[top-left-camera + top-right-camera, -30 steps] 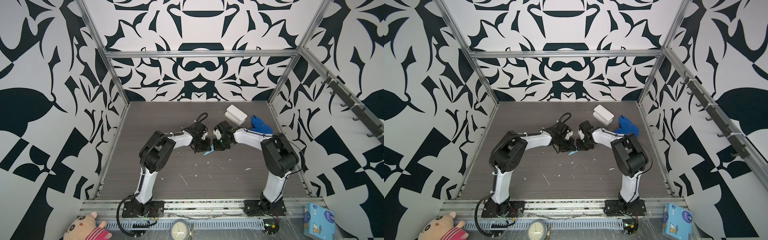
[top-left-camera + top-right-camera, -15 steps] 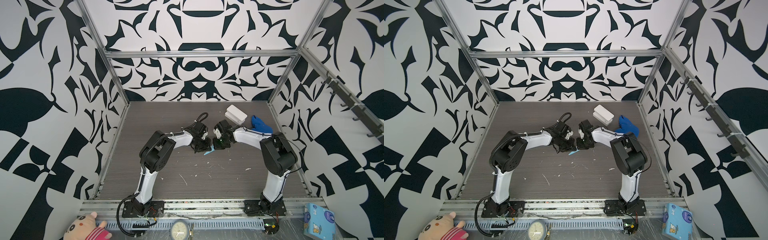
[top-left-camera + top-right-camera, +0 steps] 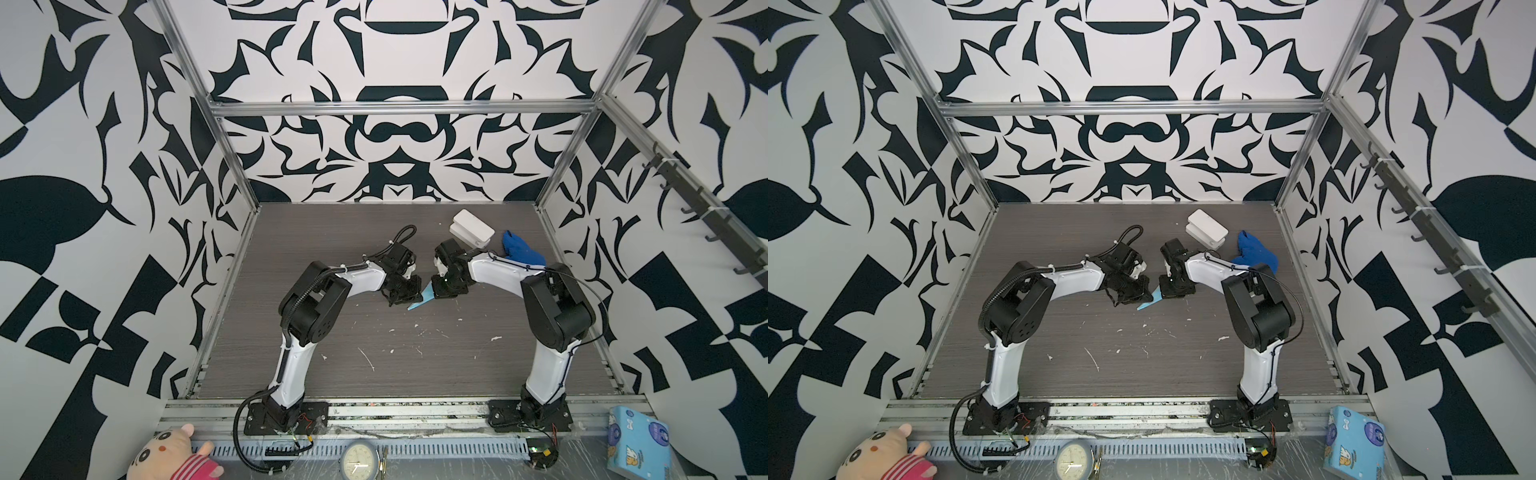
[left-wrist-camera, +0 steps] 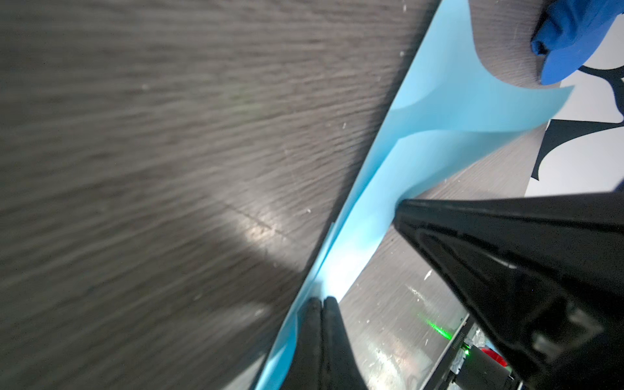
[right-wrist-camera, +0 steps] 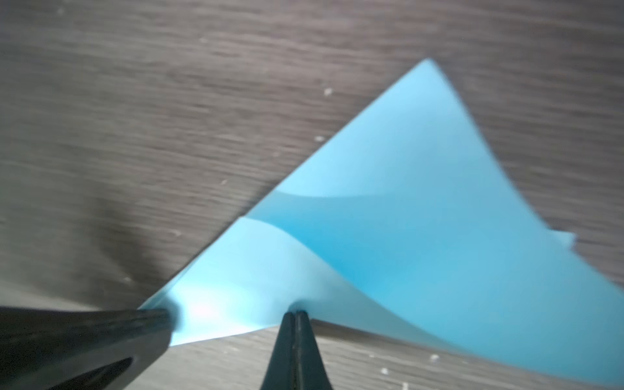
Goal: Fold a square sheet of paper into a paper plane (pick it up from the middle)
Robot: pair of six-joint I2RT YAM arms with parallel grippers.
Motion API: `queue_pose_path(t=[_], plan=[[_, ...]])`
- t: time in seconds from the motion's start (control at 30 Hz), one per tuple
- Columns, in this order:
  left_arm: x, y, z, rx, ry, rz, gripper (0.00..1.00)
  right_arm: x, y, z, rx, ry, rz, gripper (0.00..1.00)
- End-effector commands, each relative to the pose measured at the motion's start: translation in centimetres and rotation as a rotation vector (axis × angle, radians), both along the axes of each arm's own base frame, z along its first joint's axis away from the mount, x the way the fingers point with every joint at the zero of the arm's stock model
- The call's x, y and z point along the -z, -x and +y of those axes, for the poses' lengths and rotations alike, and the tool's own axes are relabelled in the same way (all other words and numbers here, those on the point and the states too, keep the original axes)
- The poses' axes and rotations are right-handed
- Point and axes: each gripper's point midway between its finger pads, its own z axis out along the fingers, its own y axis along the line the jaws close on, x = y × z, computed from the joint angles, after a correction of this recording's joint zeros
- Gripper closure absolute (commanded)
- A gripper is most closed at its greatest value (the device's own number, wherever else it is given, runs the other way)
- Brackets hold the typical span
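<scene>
i see the square sheet of paper (image 3: 419, 303) in the middle of the table (image 3: 415, 365), between the two arms and low over the wood; i cannot tell if it touches the surface. it is already folded in layers to a pointed shape, not yet a plane.

the left gripper (image 3: 405, 297) has its jaws pressed together and pinches the square sheet of paper at its narrow end. the right gripper (image 3: 436, 291) is also pressed together on the same sheet, just beside the left one on the same edge, as the right wrist view shows.

in both top views the visible blue tip points from the grippers toward the front of the table and a little to the left. the long axis goes this way too. the free, wider part curls loose away from both grippers. both arms touch the sheet, so no arm is nearer. i think the next fold depends on this short distance between the two pinches.

count: one sheet, two grippers, one dark blue cloth (image 3: 521, 251), one white box (image 3: 473, 228).
</scene>
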Motion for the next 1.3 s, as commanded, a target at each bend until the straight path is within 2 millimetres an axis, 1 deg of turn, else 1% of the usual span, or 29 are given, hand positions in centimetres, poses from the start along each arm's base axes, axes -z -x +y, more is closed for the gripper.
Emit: queue_pose_path(t=[0.0, 0.07, 0.17, 0.27, 0.53, 0.67, 0.9, 1.13, 1.27], plan=[[5.5, 2.1, 4.0, -0.027, -0.215, 0.108, 0.97, -2.9, -1.0, 0.7, -0.033, -0.043, -0.069, 1.0], [5.5, 2.1, 4.0, -0.025, -0.215, 0.106, 0.97, -4.5, -0.8, 2.4, -0.072, -0.153, -0.1, 1.0], [5.6, 2.2, 4.0, -0.026, -0.218, 0.11, 0.97, -6.3, -0.4, 4.0, -0.103, -0.271, -0.135, 1.0], [5.7, 2.1, 4.0, -0.026, -0.216, 0.109, 0.98, -6.6, -0.4, 4.6, -0.108, -0.307, -0.139, 1.0], [5.7, 2.1, 4.0, -0.025, -0.217, 0.112, 0.98, -4.7, -1.7, 4.2, -0.087, -0.235, -0.118, 1.0], [5.7, 2.1, 4.0, -0.025, -0.218, 0.112, 0.99, -4.2, -2.2, 3.9, -0.089, -0.204, -0.115, 1.0], [5.7, 2.1, 4.0, -0.026, -0.219, 0.113, 0.99, -3.3, -2.3, 3.3, -0.09, -0.152, -0.103, 1.0], [5.8, 2.2, 4.0, -0.022, -0.22, 0.116, 0.99, -2.4, -2.3, 2.1, -0.084, -0.079, -0.088, 1.0], [5.9, 2.2, 4.1, -0.016, -0.226, 0.114, 0.99, -1.5, -2.2, 1.7, -0.078, -0.049, -0.069, 1.0]])
